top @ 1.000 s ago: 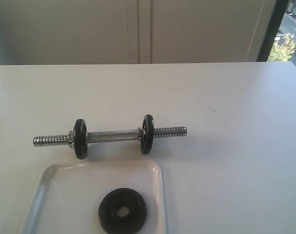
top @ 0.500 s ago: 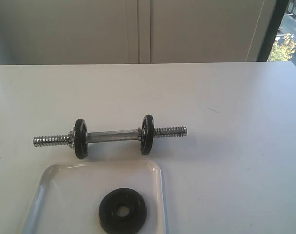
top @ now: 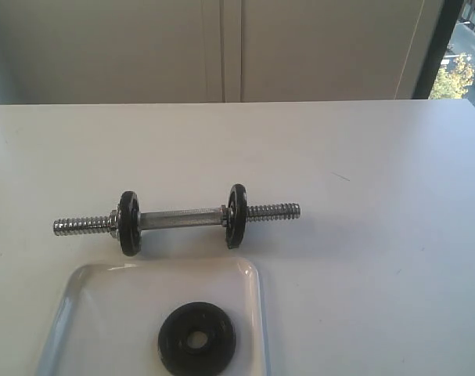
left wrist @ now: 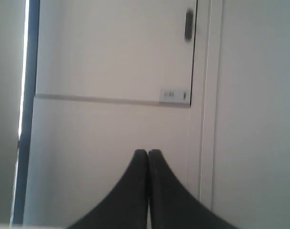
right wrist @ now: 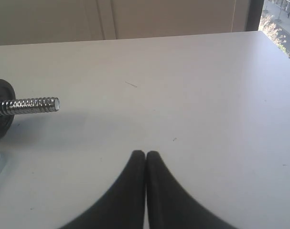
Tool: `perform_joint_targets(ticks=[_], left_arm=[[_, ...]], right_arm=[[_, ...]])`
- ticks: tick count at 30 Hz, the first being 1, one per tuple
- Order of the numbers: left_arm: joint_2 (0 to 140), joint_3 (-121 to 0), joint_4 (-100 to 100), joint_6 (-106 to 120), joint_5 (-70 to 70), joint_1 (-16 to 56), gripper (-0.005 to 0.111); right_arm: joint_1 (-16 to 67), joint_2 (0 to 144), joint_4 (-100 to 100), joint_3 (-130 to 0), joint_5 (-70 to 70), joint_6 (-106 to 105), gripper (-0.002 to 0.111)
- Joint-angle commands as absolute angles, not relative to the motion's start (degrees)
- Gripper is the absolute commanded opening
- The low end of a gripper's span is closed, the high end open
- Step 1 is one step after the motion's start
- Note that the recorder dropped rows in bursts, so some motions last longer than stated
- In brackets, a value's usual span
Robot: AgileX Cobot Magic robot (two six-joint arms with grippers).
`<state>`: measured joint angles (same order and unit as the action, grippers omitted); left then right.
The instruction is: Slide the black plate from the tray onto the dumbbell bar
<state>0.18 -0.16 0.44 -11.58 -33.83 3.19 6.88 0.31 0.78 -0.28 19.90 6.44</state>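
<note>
The black plate (top: 196,338) lies flat in the translucent tray (top: 88,313) at the table's near edge. Just behind the tray rests the chrome dumbbell bar (top: 178,218), carrying two small black discs and showing bare threaded ends. One threaded end (right wrist: 30,105) also shows in the right wrist view. My right gripper (right wrist: 145,153) is shut with nothing in it, hovering over bare table well away from that end. My left gripper (left wrist: 147,151) is shut and empty, facing a pale wall. Neither gripper appears in the exterior view.
The white table (top: 362,172) stretches wide around the bar. A pale panelled wall (top: 221,47) stands behind it, with a window (top: 464,55) at the far right. A small dark scratch (top: 340,176) marks the tabletop.
</note>
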Motion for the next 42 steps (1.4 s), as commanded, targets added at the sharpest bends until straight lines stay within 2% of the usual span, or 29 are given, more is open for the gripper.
perform_joint_targets(ticks=[1,3,5,9,13,22,29,32,36,39,42], left_arm=[[0.0,0.0,1.0,-13.8,-52.2,3.5,0.0],[0.0,0.0,1.6,-13.7,-58.3,3.5,0.0],[0.0,-0.7,0.0,-13.7,-57.0,3.5,0.0],[0.8,-8.5,-0.8,-13.8,-40.9,3.5,0.0],[7.2,-16.8,-0.8,-14.0,-31.1,3.5,0.0],[35.3,-36.6,1.8,9.6,8.2,3.6,0.0],[61.1,-55.4,-0.9,20.0,37.4,13.1,0.0],[69.8,-62.2,-5.2,27.0,45.7,18.1,0.0],[81.2,-69.3,-13.8,43.5,49.9,25.8,0.0],[86.6,-69.6,-13.1,44.2,43.4,28.7,0.0],[91.4,-69.6,-13.6,54.3,37.6,28.8,0.0]], right_arm=[[6.9,0.0,1.0,0.0,19.7,6.4,0.0],[6.9,0.0,1.0,0.0,19.7,6.4,0.0],[6.9,0.0,1.0,0.0,19.7,6.4,0.0],[6.9,0.0,1.0,0.0,19.7,6.4,0.0],[6.9,0.0,1.0,0.0,19.7,6.4,0.0],[6.9,0.0,1.0,0.0,19.7,6.4,0.0],[6.9,0.0,1.0,0.0,19.7,6.4,0.0],[6.9,0.0,1.0,0.0,19.7,6.4,0.0],[6.9,0.0,1.0,0.0,19.7,6.4,0.0],[6.9,0.0,1.0,0.0,19.7,6.4,0.0],[6.9,0.0,1.0,0.0,19.7,6.4,0.0]])
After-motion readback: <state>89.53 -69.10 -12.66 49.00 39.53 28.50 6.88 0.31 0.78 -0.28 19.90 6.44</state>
